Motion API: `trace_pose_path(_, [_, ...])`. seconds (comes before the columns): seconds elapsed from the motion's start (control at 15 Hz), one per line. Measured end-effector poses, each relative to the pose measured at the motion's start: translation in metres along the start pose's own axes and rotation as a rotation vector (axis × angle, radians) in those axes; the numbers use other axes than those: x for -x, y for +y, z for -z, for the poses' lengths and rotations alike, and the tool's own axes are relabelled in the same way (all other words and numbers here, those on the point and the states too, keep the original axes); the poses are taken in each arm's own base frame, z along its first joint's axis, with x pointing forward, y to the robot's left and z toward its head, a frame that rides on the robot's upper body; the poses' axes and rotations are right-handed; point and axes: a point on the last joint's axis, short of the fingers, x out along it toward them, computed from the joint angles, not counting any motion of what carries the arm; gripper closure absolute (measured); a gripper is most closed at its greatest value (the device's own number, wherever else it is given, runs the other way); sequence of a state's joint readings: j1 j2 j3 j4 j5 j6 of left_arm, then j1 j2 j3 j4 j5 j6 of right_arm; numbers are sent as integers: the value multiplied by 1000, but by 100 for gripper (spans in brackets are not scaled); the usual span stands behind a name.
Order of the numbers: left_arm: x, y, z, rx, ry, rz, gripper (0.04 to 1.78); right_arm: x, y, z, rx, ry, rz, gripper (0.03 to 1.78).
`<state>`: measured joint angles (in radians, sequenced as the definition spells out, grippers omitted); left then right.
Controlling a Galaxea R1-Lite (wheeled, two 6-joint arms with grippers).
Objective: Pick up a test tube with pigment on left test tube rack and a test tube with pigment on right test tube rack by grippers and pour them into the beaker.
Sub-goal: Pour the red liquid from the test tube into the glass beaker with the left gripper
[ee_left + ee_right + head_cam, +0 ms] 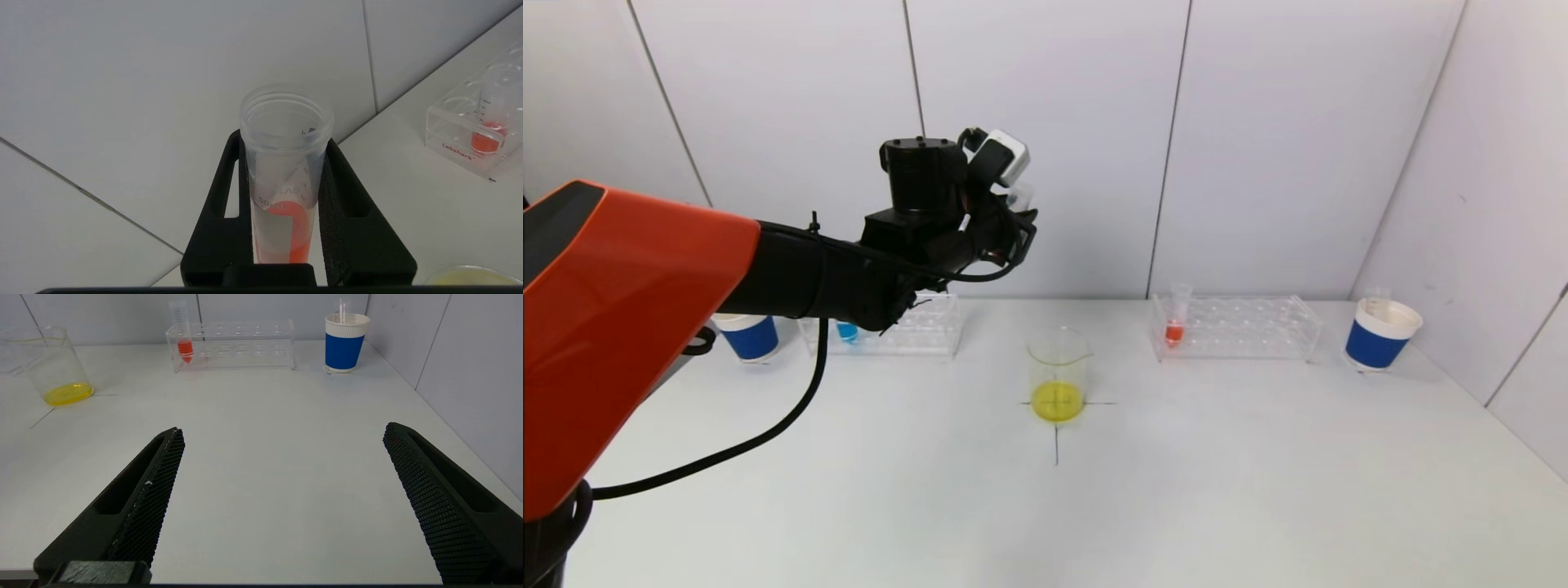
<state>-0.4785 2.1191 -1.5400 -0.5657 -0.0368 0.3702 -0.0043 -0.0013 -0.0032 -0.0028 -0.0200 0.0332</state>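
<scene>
My left gripper is raised above the table, left of and above the beaker, which holds yellow liquid. It is shut on a clear test tube with orange-red pigment at its bottom, gripped between both black fingers. The left rack holds a tube with blue pigment. The right rack holds a tube with orange-red pigment. My right gripper is out of the head view; it is open and empty, raised over the near right of the table.
A blue-and-white paper cup stands left of the left rack, and another right of the right rack. A black cross is marked under the beaker. Grey wall panels close the back and right side. A black cable hangs from the left arm.
</scene>
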Motion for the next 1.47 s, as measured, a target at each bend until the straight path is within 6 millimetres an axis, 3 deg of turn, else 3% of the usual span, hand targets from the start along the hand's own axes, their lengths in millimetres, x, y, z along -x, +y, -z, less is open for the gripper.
trace_pose_path(0.93, [3,4,0,-288,-165,378,135,0,0,0,0,0,0,4])
trace_pose_path(1.47, [6,4,12,-439,-292,409,135,0,0,0,0,0,0,4])
